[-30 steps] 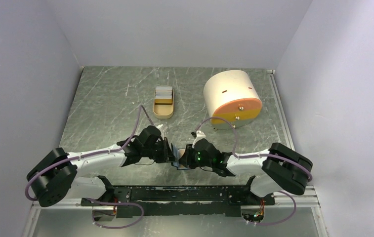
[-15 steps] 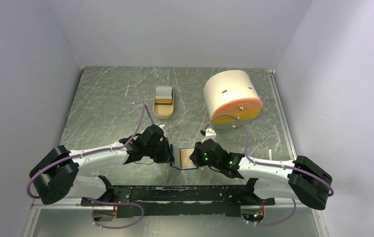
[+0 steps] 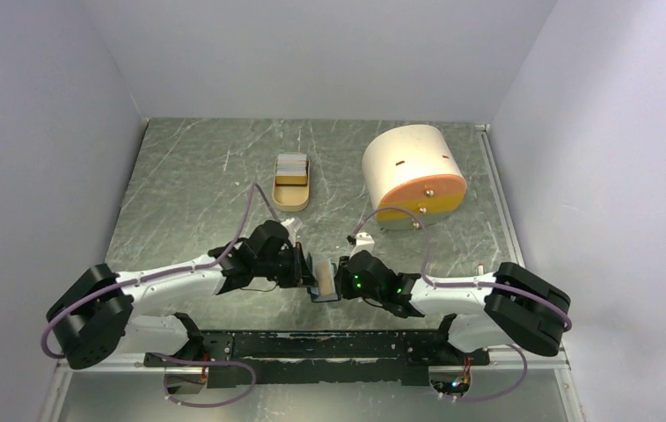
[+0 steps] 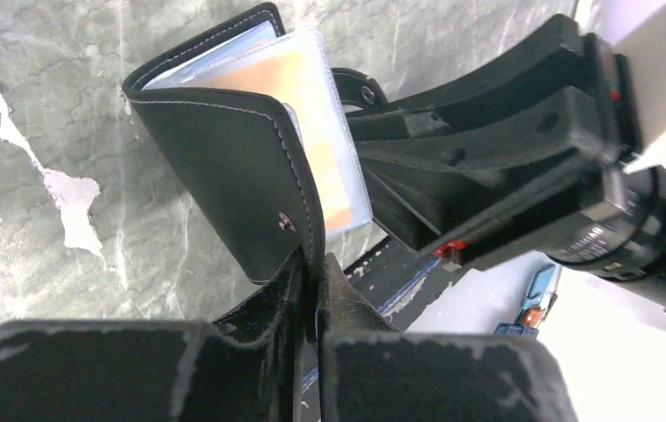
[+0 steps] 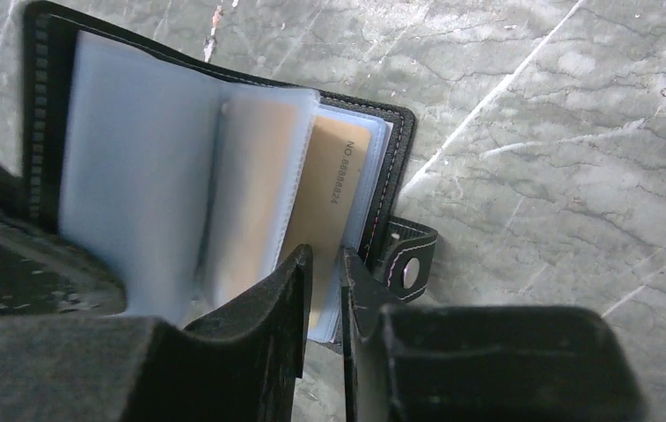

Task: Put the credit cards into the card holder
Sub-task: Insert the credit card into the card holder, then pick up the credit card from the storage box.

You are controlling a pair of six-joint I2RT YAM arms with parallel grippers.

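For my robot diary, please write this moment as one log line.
left pincer: shut on card holder cover | right pincer: part open at its sleeves | yellow-orange card: sleeved | tan tray: holds cards

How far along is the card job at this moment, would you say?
Done: a sleeved card shows inside the card holder. In hand: the left jaws clamp its black cover; the right jaws are part open at the sleeves. Left: more cards sit in the tan tray.
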